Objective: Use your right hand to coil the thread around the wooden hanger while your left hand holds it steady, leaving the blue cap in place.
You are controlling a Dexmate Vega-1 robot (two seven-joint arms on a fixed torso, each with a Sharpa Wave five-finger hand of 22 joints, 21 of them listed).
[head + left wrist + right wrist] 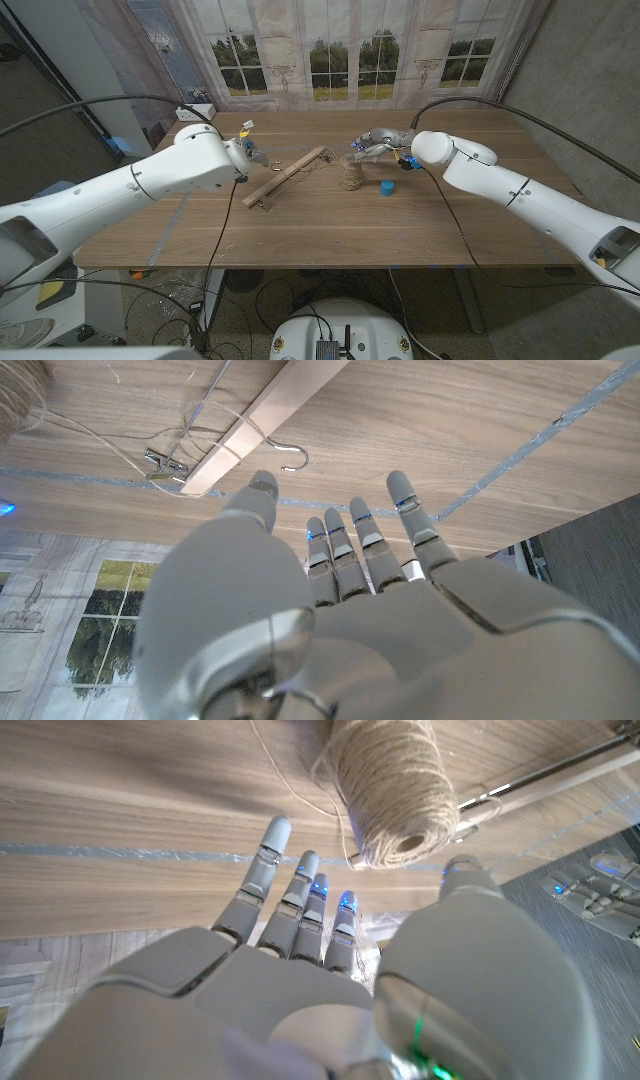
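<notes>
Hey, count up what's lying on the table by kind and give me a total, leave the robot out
Wooden hanger: 1
Twine spool: 1
Blue cap: 1
White box: 1
Total: 4

- Wooden table (330,225): matt, pale brown, fine grain.
- Hanger (285,176): smooth light wood, with shiny metal hook (292,457) and clips.
- Thread spool (395,780): rough, fibrous beige twine.
- Cap (386,187): smooth blue plastic.
- Hands: glossy grey plastic.
</notes>
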